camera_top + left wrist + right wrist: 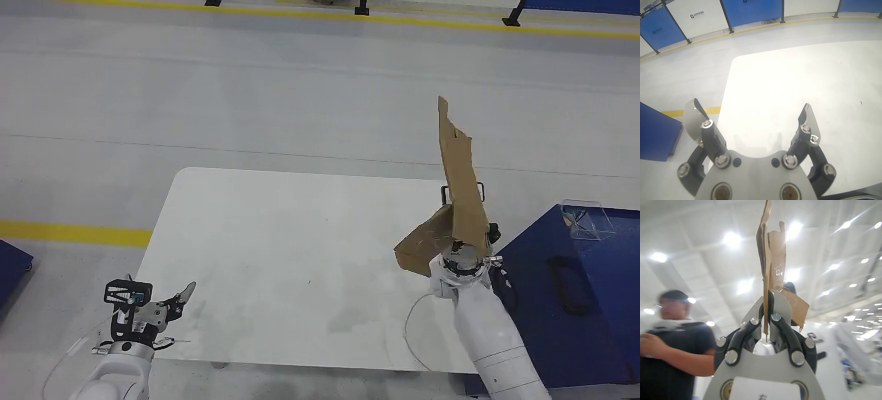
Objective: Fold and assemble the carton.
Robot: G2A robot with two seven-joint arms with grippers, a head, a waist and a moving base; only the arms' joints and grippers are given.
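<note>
Carton (462,180), a flattened sheet of brown cardboard, stands almost upright over the right edge of the table (280,250), with one flap sagging sideways near its lower end. Its bottom edge is pinched between the closed fingers of the right gripper (464,258), which points upward. In the right wrist view the sheet's top is cut off and its layers can be told apart. The left gripper (160,297) hovers at the table's near left corner, fingers spread wide over bare tabletop.
</note>
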